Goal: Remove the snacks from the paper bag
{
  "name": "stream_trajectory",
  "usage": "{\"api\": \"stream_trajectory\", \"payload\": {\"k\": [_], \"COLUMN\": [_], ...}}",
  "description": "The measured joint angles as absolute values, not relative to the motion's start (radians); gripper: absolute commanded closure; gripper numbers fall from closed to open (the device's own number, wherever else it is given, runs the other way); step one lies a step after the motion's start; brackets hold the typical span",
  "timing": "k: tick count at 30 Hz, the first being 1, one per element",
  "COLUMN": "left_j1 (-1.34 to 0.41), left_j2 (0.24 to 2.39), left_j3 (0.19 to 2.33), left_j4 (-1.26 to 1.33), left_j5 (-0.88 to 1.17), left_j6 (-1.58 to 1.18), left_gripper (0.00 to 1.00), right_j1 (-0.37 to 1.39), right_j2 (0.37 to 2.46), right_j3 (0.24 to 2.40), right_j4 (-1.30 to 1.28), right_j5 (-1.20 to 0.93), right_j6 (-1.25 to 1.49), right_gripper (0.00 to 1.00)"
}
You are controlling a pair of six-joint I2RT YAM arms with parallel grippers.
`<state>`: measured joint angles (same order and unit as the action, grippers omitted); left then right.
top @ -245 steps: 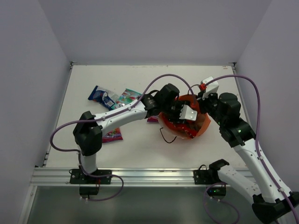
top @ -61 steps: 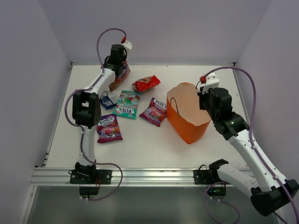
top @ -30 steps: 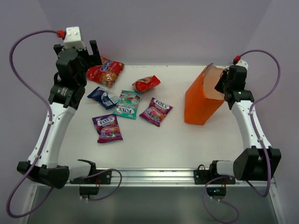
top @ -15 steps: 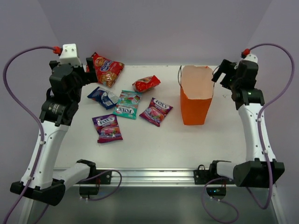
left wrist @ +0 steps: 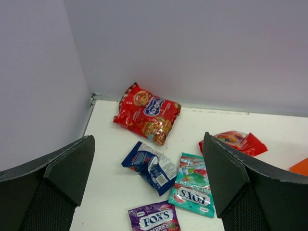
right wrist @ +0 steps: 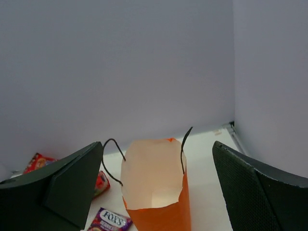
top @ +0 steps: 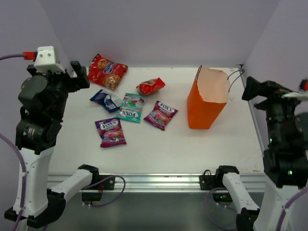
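While both arms hang raised beside the counter's point(top: 192, 149) left and right edges, we see the left tool point(left wrist: 149, 173) and right tool point(right wrist: 159, 185) spread wide, each apart from every packet and from the bag. The bag point(top: 204, 108) stands upright toward the far right corner, mouth open. Left of it lie the large red packet point(top: 107, 71) by the far edge, then the small red point(top: 150, 86), blue point(top: 106, 98), teal point(top: 131, 107), magenta point(top: 160, 114) and purple point(top: 110, 132) ones.

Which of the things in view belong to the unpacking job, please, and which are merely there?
Job: bright orange paper carrier bag; glossy snack packets: large red, small red, blue, teal, magenta, purple.
Merely there: white table; aluminium rail.
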<state>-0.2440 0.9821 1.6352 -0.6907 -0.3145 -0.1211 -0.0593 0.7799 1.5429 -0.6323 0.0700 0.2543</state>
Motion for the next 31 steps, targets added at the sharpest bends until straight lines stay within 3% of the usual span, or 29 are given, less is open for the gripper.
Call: {"api": "stream_trajectory", "payload": {"k": [12,31], "left_j1": [-0.252,-0.284], "left_j2": [0.686,0.584], "left_j3": [1.685,1.563], "left_j4": [-0.703,-0.651], "left_j5": [-0.313,-0.479], "left_j6": [-0.121,-0.12], "left_gripper": [0.0,0.0], "right_j1": [0.011,0.101], "right_j2": [0.293,0.279], "right_j3": [1.394,1.29], "right_j4": [-0.397,-0.369], "right_j5": [0.093,0.11], "right_j6": [0.139,0.093], "right_gripper": [0.01,0.01]}}
